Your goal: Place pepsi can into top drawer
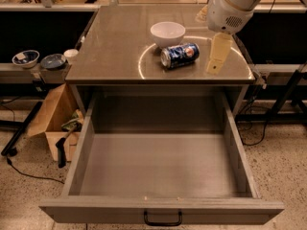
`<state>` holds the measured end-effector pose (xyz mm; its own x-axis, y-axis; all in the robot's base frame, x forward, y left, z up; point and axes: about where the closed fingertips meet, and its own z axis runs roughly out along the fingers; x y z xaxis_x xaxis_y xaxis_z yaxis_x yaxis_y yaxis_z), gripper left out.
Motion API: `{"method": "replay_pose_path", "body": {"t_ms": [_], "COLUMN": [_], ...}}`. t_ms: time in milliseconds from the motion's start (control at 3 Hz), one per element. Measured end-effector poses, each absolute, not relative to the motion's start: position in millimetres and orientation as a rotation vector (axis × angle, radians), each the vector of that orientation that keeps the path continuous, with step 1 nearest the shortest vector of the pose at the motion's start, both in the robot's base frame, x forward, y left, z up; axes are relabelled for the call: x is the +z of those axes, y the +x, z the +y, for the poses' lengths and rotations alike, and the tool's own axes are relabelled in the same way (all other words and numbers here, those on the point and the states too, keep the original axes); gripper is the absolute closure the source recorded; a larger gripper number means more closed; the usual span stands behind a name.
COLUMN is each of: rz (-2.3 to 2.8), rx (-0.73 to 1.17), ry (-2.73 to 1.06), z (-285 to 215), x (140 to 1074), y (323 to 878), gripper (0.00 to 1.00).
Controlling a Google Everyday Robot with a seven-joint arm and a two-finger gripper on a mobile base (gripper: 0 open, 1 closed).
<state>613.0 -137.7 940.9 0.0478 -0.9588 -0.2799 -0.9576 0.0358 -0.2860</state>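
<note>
The blue pepsi can [180,55] lies on its side on the grey cabinet top, just in front of the white bowl. The top drawer [160,210] is pulled fully open below it, its plain grey inside bare, with a small black handle [162,219] on the front panel. My gripper [215,65] hangs from the white arm at the upper right, over the cabinet top, a short way to the right of the can and apart from it. It holds nothing that I can see.
A white bowl [167,34] stands behind the can. The cabinet top [115,47] ends close to the gripper's right. An open cardboard box [53,121] sits on the floor at the left. Small bowls [26,58] rest on a low shelf at far left. Cables lie on the floor.
</note>
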Motion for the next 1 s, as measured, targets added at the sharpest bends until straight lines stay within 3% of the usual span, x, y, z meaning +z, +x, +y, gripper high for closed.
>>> {"method": "replay_pose_path", "body": {"t_ms": [1000], "rz": [1.893], "rx": [-0.045], "ry": [-1.932], "z": [-133], "x": [939], "y": [657], "gripper": [0.00]}}
